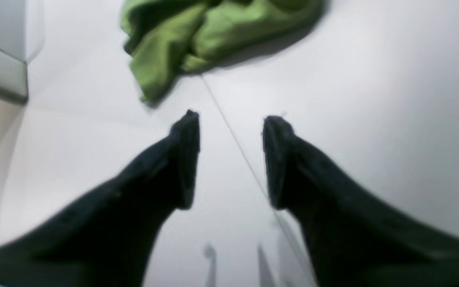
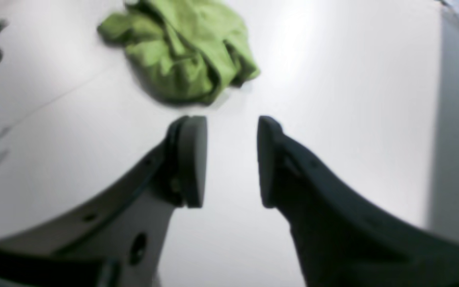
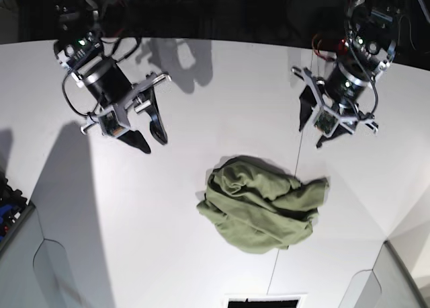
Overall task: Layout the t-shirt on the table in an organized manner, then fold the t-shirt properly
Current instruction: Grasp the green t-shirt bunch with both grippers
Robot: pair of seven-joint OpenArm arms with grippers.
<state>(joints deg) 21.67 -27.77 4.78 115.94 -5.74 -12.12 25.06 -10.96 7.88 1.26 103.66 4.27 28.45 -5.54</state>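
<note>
Left wrist view first: the left gripper [image 1: 231, 159] fills the foreground, its two dark fingers [image 1: 185, 159] spread apart with nothing between them but bare table [image 1: 373, 119]. A thin dark seam line [image 1: 237, 147] runs across the white surface between the fingers and on toward the t-shirt [image 1: 197, 40], which lies crumpled beyond the fingertips, well apart from them (the picture is rather blurred).

From the right wrist camera, the right gripper [image 2: 231, 159] likewise has its jaws apart and empty, one finger showing a pale grey pad [image 2: 193, 159]. Past it the t-shirt [image 2: 185, 56] sits in a loose green heap on the table [image 2: 333, 99], not touched by either finger.

Seen from the base camera, the t-shirt [image 3: 262, 204] is bunched near the middle of the table [image 3: 168, 241], resting across the seam line [image 3: 295, 160]. Farther back, the right gripper [image 3: 149, 138] hangs on that view's left and the left gripper [image 3: 312, 133] on its right, both above the table and clear of the cloth.
</note>
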